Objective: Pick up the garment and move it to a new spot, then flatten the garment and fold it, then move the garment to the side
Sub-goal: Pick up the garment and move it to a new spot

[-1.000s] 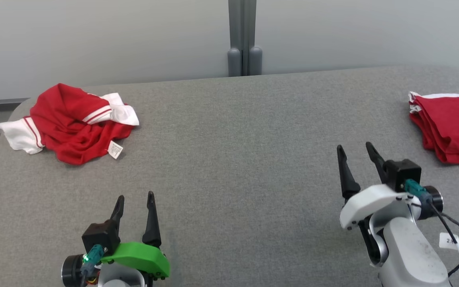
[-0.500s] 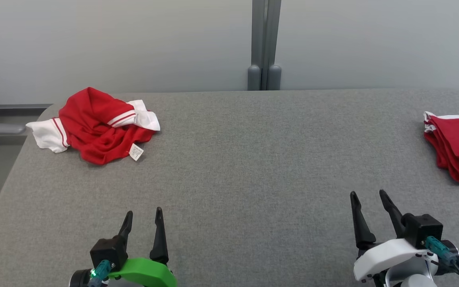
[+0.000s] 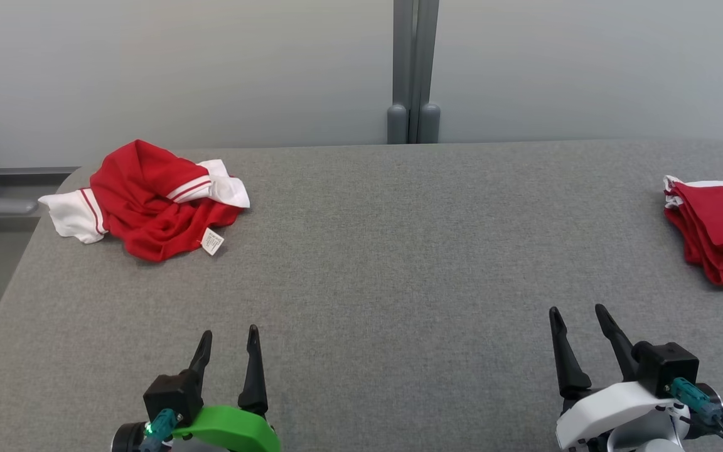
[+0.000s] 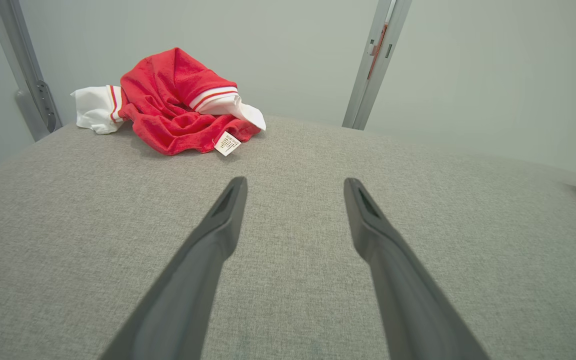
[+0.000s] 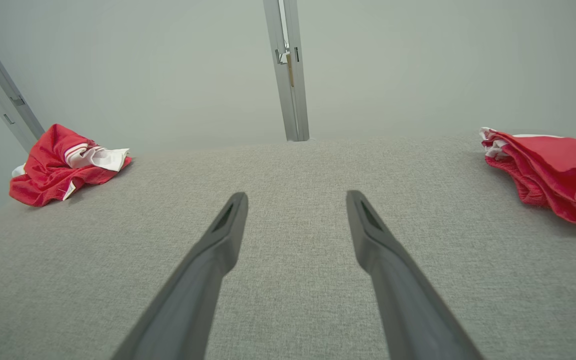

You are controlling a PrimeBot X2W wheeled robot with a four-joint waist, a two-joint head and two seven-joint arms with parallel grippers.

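Left tool [image 3: 230, 331] sits low at my near-left, fingers spread wide with nothing between them, over the grey counter [image 3: 399, 263]. Right tool [image 3: 577, 309] at near-right is the same: wide and empty. Neither touches the fabric surface.

Red shirt [image 3: 148, 210] lies crumpled in a heap at the counter's far-left corner. White striped sleeves stick out on both sides and the care label [image 3: 212, 241] lies at its near edge. It's well apart from both tools. In the left wrist view it's ahead and left of the fingers.

Folded red garment [image 3: 716, 229] lies at the right edge, cut off by the frame. Grey post [image 3: 413, 69] stands behind the counter.
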